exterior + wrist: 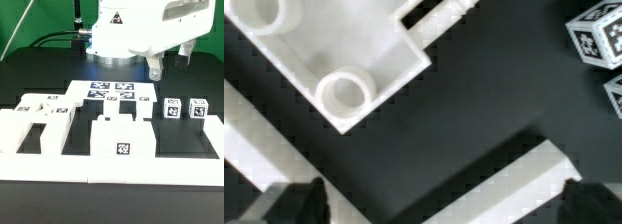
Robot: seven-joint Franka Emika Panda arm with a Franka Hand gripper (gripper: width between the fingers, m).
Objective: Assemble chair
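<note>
The chair is in loose white parts on the black table. A slotted panel lies at the exterior view's left, and a wide panel with one tag lies in the middle. Two small tagged cubes stand at the right. My gripper hangs open above the table in front of the cubes, touching nothing. In the wrist view the gripper holds nothing; its dark fingertips stand far apart. Beyond them lie a white part with round holes and the two cubes.
The marker board lies flat behind the middle panel. A long plain white rail runs along the front, and another rail crosses under the fingers in the wrist view. The large white robot housing fills the top.
</note>
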